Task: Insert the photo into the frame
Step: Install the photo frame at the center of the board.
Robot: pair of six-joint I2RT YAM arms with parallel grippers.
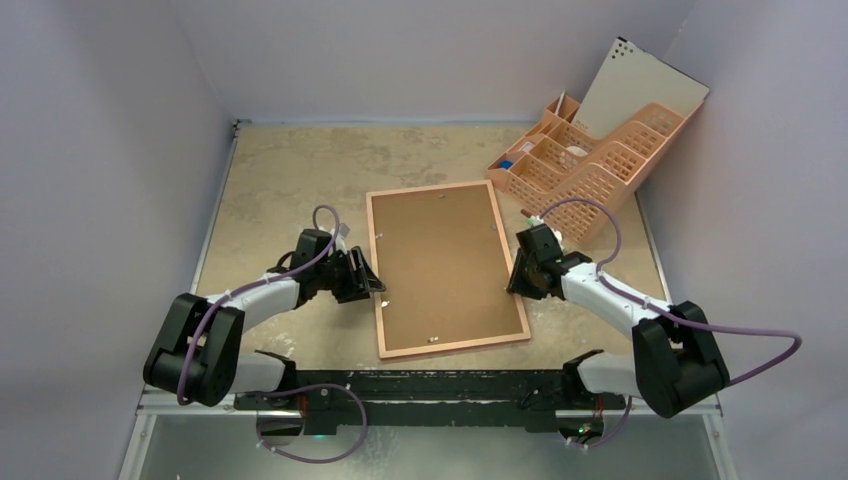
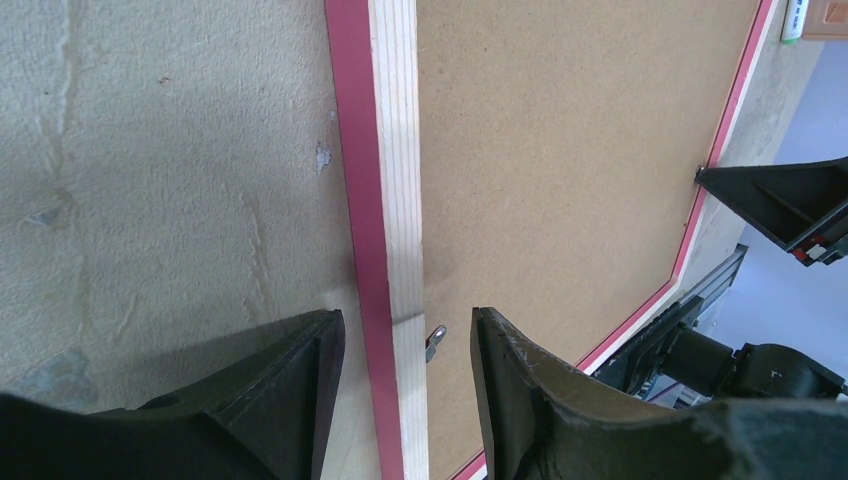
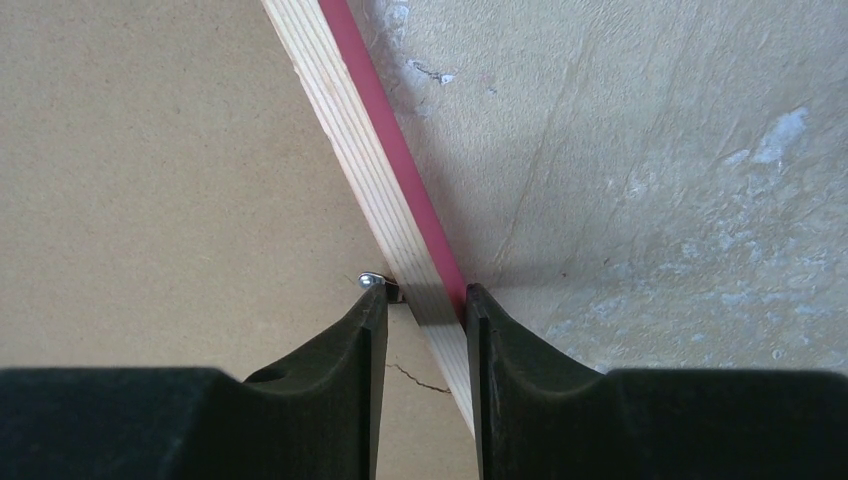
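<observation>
The frame [image 1: 455,346] lies face down in the middle of the table, its pale wood reverse up and its pink edge showing. A brown backing board [image 1: 445,265] fills it. The photo is not in view. My left gripper [image 1: 372,285] is open and straddles the frame's left rail [image 2: 395,150], with a gap on each side of the rail and one finger [image 2: 520,390] over the backing board near a metal tab [image 2: 436,340]. My right gripper [image 1: 515,280] is shut on the right rail [image 3: 350,130], one finger against the pink edge, the other by a metal tab [image 3: 371,281].
A peach plastic desk organiser [image 1: 590,165] stands at the back right, with a pale board [image 1: 640,90] leaning behind it against the wall. Walls close in the table on the left, back and right. The arms' base rail runs along the near edge.
</observation>
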